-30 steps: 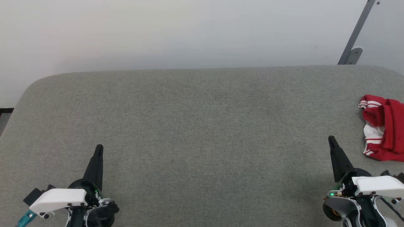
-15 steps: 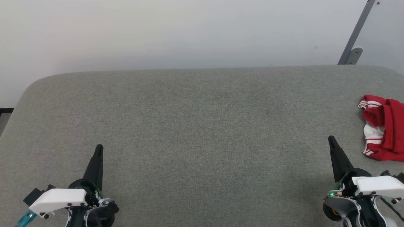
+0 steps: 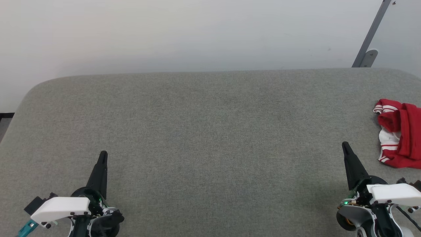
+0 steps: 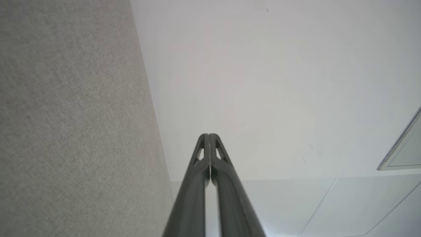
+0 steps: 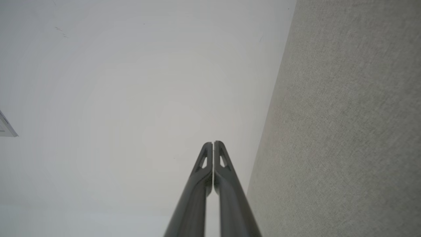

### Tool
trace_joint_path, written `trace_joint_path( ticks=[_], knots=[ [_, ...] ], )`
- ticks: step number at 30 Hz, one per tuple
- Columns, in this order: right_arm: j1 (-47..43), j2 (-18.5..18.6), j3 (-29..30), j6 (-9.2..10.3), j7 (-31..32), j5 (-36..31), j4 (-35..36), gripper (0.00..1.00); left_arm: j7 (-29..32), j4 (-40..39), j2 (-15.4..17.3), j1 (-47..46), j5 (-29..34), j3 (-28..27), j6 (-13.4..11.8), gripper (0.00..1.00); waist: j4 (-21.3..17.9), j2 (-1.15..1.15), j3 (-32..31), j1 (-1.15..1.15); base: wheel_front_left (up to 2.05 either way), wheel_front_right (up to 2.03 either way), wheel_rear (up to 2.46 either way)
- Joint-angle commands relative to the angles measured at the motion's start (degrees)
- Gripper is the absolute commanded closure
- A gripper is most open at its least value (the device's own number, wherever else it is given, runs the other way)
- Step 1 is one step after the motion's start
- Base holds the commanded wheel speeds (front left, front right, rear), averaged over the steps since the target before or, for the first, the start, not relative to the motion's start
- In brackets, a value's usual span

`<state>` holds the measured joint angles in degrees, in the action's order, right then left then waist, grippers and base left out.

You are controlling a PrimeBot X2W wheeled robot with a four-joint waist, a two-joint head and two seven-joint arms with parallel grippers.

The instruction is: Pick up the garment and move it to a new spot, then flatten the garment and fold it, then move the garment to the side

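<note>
Garment point(image 3: 399, 136) lies bunched at grey surface's point(image 3: 210, 131) right edge, unmoved vs a sec ago. We see left gripper point(image 3: 103, 154) & right gripper point(image 3: 344, 144) clenched, empty: task's at a standstill.

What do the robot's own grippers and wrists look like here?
Left gripper and right gripper each have long, tapering black jaws with small triangular cut-outs near the tips, a round black base with a green light, and an angular white cover. A teal part shows by the left wrist; black cables by the right.
</note>
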<state>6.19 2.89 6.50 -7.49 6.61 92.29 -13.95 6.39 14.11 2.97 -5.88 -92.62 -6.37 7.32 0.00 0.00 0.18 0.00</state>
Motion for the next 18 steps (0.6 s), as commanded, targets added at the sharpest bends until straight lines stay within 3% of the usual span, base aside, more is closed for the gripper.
trace_joint_path(
  ticks=[1, 18],
  knots=[
    [0.17, -0.08, 0.07, 0.00, 0.07, 0.23, -0.18, 1.00, 0.27, -0.01, -0.07, -0.77, 0.20, -0.15, 0.31, 1.00, 0.00, 0.00, 0.00, 0.00, 0.00, 0.00, 0.00],
    [0.17, -0.08, 0.06, 0.00, 0.07, 0.24, -0.18, 1.00, 0.23, -0.02, -0.10, -0.78, 0.23, -0.19, 0.31, 1.00, 0.00, 0.00, 0.00, 0.00, 0.00, 0.00, 0.00]
  ],
)
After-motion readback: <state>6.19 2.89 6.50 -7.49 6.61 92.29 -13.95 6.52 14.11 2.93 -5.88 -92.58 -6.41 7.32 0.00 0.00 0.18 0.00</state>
